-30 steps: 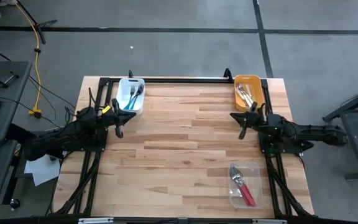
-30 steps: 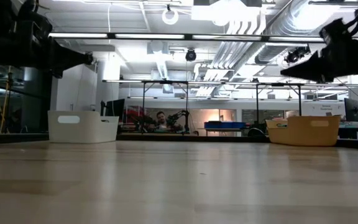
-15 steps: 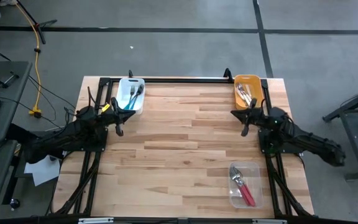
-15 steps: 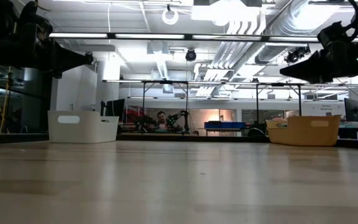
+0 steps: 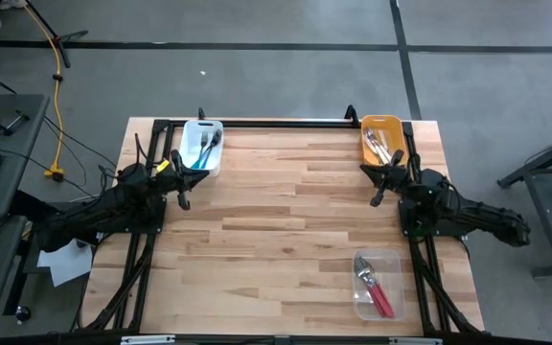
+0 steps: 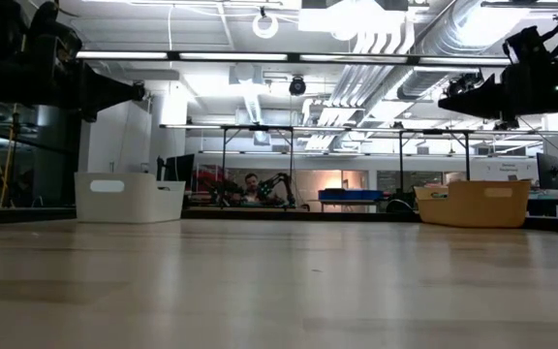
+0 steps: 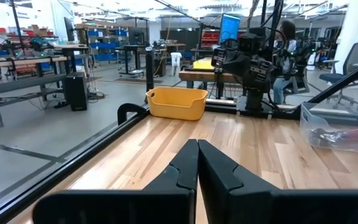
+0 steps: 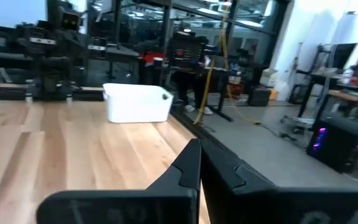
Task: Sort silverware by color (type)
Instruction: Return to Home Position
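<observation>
The forks lie sorted in three bins. Teal-handled forks (image 5: 205, 147) rest in the white bin (image 5: 192, 158) at the far left. Pale-handled forks (image 5: 378, 146) lie in the orange bin (image 5: 395, 134) at the far right. Red-handled forks (image 5: 376, 288) lie in the clear bin (image 5: 359, 305) near the right edge. My left gripper (image 5: 182, 198) hovers shut above the table, just on the near side of the white bin. My right gripper (image 5: 379, 195) hovers shut just on the near side of the orange bin. Both wrist views show the fingers closed on nothing (image 7: 197, 144) (image 8: 199, 146).
A black frame rail (image 5: 276, 122) runs along the far edge between the two far bins. The wooden table top (image 5: 276, 230) spreads between the arms. The low view shows the white bin (image 6: 129, 197) and orange bin (image 6: 475, 204) standing at the far edge.
My right gripper has risen a little, levelled out and shifted slightly toward the orange bin, while the arm behind it swung. It stayed shut.
</observation>
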Tool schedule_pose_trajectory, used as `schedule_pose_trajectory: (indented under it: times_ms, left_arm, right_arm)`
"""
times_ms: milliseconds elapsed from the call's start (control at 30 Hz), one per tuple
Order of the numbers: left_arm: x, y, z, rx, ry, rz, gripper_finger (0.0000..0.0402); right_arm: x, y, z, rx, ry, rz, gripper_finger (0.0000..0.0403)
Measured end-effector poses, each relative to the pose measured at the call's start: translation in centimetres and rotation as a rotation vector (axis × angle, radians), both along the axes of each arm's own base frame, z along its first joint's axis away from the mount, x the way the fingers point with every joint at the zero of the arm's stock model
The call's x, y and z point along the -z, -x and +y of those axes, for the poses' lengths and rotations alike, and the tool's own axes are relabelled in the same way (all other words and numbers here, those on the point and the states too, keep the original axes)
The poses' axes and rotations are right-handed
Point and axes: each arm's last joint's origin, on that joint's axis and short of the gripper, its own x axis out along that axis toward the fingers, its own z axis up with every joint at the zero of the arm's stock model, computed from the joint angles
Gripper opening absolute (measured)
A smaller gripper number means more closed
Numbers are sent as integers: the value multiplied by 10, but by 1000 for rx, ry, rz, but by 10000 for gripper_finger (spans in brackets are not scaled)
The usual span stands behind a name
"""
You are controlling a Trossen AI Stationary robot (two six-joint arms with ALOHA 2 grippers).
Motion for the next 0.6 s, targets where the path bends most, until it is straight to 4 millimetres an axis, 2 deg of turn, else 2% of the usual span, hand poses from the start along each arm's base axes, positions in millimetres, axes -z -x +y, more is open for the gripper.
schedule_pose_trajectory:
  times_ms: [200, 367, 600]
  left_arm:
    - [2, 0, 2, -64, 56, 7, 0]
    - [4, 0, 5, -142, 79, 23, 0]
    - [4, 0, 5, -144, 81, 24, 0]
  right_arm:
    - [0, 0, -1, 44, 94, 49, 0]
    - [0, 0, -1, 36, -4, -2, 0]
    - [0, 0, -1, 30, -89, -48, 0]
